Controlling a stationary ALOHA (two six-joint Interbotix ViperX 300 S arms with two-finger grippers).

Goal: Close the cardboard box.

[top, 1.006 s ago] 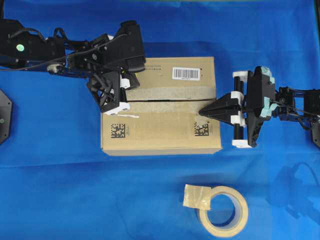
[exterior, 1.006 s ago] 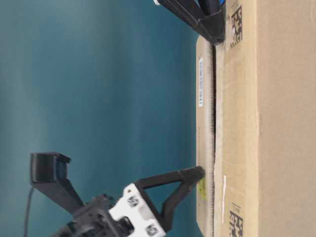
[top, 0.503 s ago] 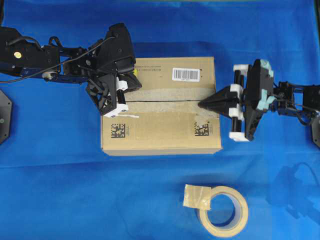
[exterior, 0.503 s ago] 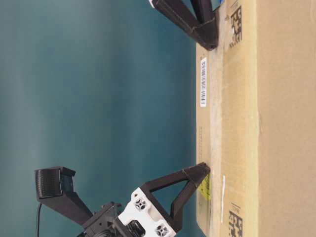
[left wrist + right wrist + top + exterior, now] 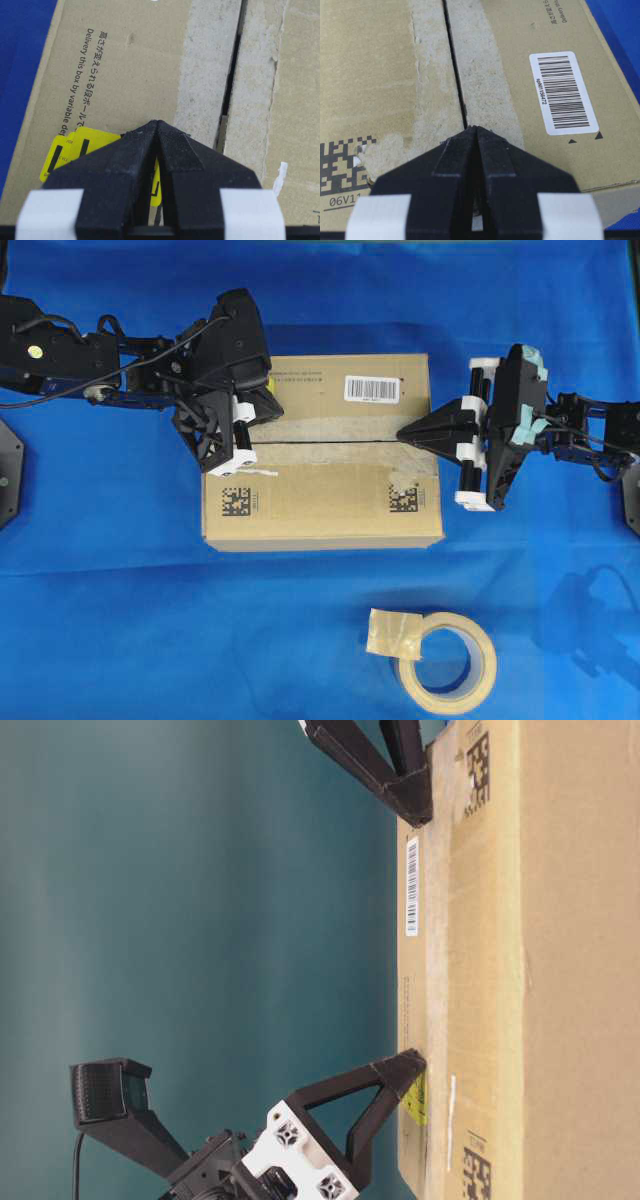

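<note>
The cardboard box lies in the middle of the blue cloth with its two long top flaps down flat. They meet at a narrow seam edged with old tape. My left gripper is shut and empty. Its tips rest on the far flap by the yellow sticker, at the box's left end. My right gripper is shut and empty, with its tips on the seam at the right end, near the barcode label. In the table-level view both tips touch the box top.
A beige tape roll with a loose tab lies on the cloth in front of the box, toward the right. Blue cloth surrounds the box on all sides.
The far flap stood slightly raised with a gap at the seam and now lies flat. My left gripper has shifted on that flap, and my right gripper's tip has moved slightly toward the far side.
</note>
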